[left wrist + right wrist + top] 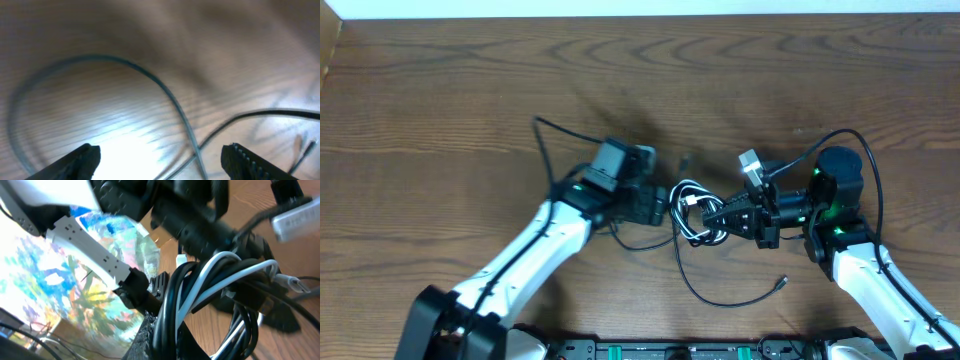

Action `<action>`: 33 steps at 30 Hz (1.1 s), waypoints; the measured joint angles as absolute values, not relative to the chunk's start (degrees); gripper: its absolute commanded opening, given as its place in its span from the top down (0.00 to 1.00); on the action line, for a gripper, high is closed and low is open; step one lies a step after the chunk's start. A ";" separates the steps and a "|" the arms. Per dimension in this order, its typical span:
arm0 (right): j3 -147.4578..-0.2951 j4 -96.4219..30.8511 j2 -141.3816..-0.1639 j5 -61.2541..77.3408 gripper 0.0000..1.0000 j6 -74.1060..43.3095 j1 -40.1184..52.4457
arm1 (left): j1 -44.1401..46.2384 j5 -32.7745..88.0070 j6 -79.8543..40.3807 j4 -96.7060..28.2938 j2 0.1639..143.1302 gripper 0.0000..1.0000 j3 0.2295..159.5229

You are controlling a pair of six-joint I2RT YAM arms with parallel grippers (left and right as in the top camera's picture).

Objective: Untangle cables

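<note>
**Clerk:** Start at the near edge. What lies there?

**Inspector:** A loose cable point(720, 303) lies flat on the table point(470, 90). It curves out from under the bundle, and its plug point(783, 282) points toward the right arm. No gripper touches it.

**Clerk:** The left gripper?

**Inspector:** The left gripper point(660, 203) sits just left of the bundle. In its wrist view the fingers point(82, 159) stand wide apart with nothing clamped between them. A dark cable point(165, 90) loops over the wood under and beyond the gap. That view is blurred, so I cannot tell which cable it is or whether a finger touches it.

**Clerk:** The right gripper?

**Inspector:** The right gripper point(712, 215) meets the bundle from the right, jaws together. In its wrist view the strands crowd against the fingers and hide the contact, but it appears to be clamped on them.

**Clerk:** And the cables themselves?

**Inspector:** The bundle point(688, 212) is at mid-table between the two grippers. It is a tight coil of black loops with a white cable point(220, 256) wound through it.

**Clerk:** Beyond that?

**Inspector:** The wood runs on to the far edge.
</note>
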State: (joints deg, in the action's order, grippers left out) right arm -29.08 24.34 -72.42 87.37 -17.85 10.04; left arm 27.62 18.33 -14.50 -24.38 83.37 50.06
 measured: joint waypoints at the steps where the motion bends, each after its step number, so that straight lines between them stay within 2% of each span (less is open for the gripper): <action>1: -29.08 24.34 -72.42 87.50 0.99 -16.95 10.26 | 26.13 17.80 -14.50 -25.12 82.50 0.18 50.06; 7: -29.08 24.27 -72.44 86.46 0.99 -7.46 13.82 | 15.62 18.31 -15.16 -27.31 72.49 0.11 50.06; 12: -29.08 24.10 -73.21 80.68 0.99 3.40 17.21 | 10.85 22.72 -15.20 -28.49 65.52 0.11 50.06; 17: -29.08 25.26 -73.52 77.36 0.99 17.67 21.12 | 9.19 28.05 -14.90 -29.43 60.45 0.10 50.06; 20: -29.08 27.83 -73.52 77.17 0.99 22.28 23.55 | 9.15 32.16 -12.95 -29.50 58.11 0.10 50.06; 29: -29.08 29.71 -73.52 83.00 0.99 26.65 25.63 | 9.10 39.18 -8.19 -29.67 53.74 0.10 50.06; 33: -29.08 29.67 -73.52 83.79 0.99 26.98 25.30 | 9.10 40.03 -6.22 -29.82 52.05 0.06 50.06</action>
State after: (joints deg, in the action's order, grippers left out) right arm -29.08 29.67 -73.52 83.79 26.98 25.30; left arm 9.10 40.03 -6.22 -29.82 52.05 50.06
